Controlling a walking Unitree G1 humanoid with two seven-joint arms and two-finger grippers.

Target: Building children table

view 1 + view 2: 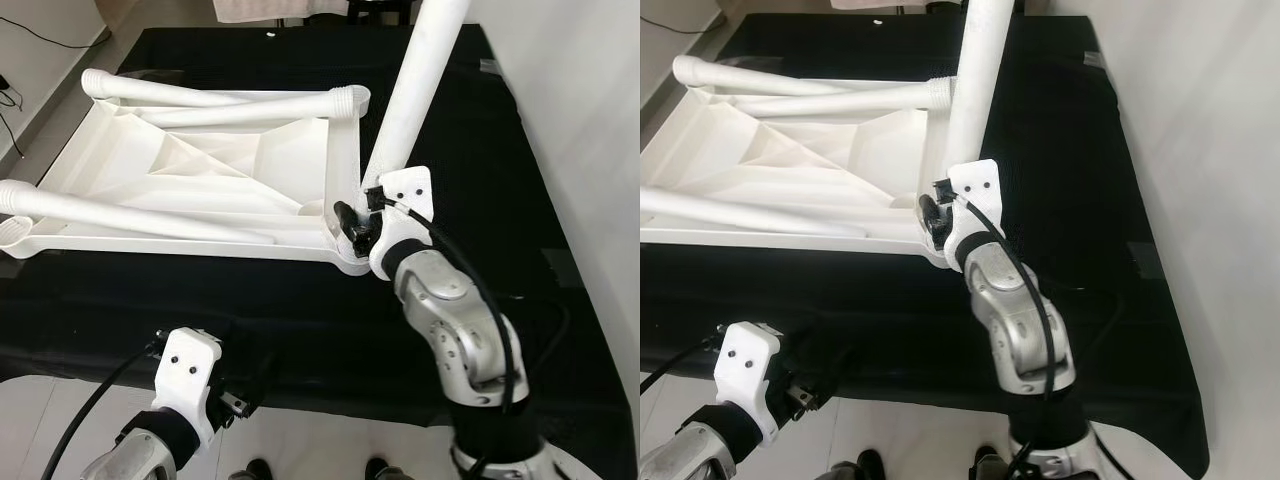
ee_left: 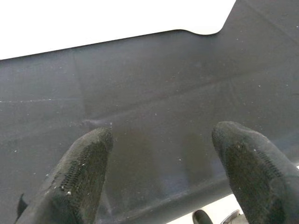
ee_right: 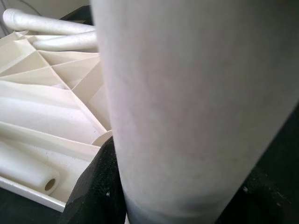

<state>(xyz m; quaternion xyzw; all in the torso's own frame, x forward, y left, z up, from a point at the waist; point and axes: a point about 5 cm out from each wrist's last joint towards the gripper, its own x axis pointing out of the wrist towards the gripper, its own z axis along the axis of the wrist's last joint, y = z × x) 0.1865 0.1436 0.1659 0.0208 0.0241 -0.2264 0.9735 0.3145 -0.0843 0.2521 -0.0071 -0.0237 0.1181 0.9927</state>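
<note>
On the black cloth (image 1: 300, 310), the upturned white tabletop (image 1: 200, 170); at its 4 o'clock corner my right pincer (image 1: 352, 222) clamps the upright leg (image 1: 415, 85); my left pincer (image 2: 163, 177) hangs apart.

Upturned tabletop (image 1: 200, 170) lies on the black cloth (image 1: 300, 320), toward the left. Three loose legs (image 1: 180, 115) rest inside it. At its near right corner one leg (image 1: 420, 80) stands upright, right gripper (image 1: 358, 222) at its base. Left gripper (image 2: 161, 172) hovers above the cloth's near edge.

Black fingers (image 3: 96, 186) clasp a white leg (image 3: 196, 107) beside the ribbed tabletop (image 3: 51, 93).
</note>
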